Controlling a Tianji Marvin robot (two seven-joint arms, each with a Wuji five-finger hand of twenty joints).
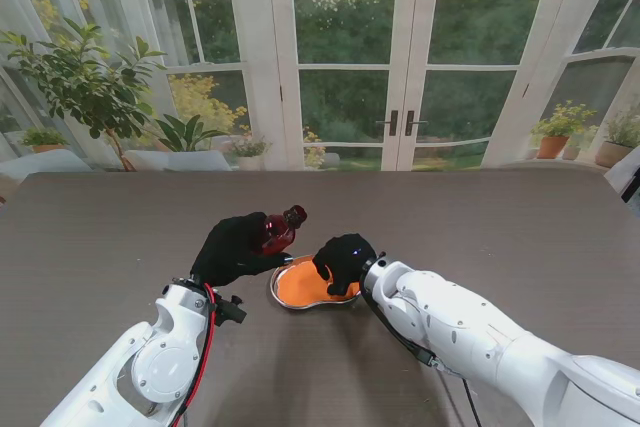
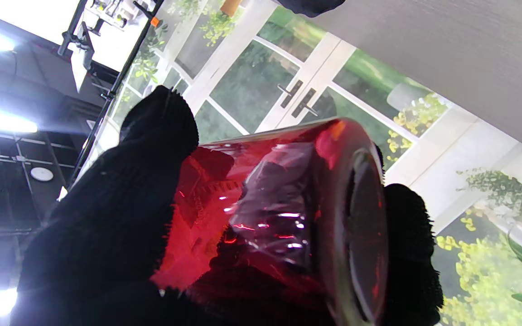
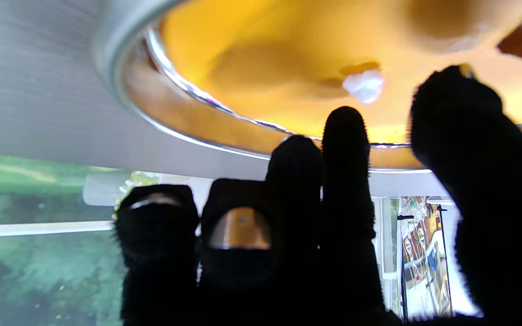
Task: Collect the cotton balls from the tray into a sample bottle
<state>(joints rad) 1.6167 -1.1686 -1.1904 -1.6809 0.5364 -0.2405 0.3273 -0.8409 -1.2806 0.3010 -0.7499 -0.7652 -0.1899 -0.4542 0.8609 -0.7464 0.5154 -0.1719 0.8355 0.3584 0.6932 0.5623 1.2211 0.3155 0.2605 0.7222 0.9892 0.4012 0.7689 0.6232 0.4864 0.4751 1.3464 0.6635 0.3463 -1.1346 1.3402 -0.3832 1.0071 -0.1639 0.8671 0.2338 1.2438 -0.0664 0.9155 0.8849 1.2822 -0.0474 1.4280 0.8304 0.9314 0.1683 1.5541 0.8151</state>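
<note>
A steel-rimmed tray (image 1: pixel 292 290) with an orange floor lies near the table's middle. My left hand (image 1: pixel 232 249), in a black glove, is shut on a dark red sample bottle (image 1: pixel 278 231), held tilted just left of the tray and above the table. In the left wrist view the bottle (image 2: pixel 283 213) fills the frame between the gloved fingers (image 2: pixel 120 213). My right hand (image 1: pixel 344 262) is down in the tray's right half with its fingers apart. In the right wrist view one white cotton ball (image 3: pixel 363 85) lies on the tray floor (image 3: pixel 261 54) just beyond the fingertips (image 3: pixel 345 131), untouched.
The brown table (image 1: pixel 500 227) stretches wide on all sides of the tray. Glass doors and potted plants (image 1: pixel 90 87) stand beyond its far edge. Nothing else can be made out on the table.
</note>
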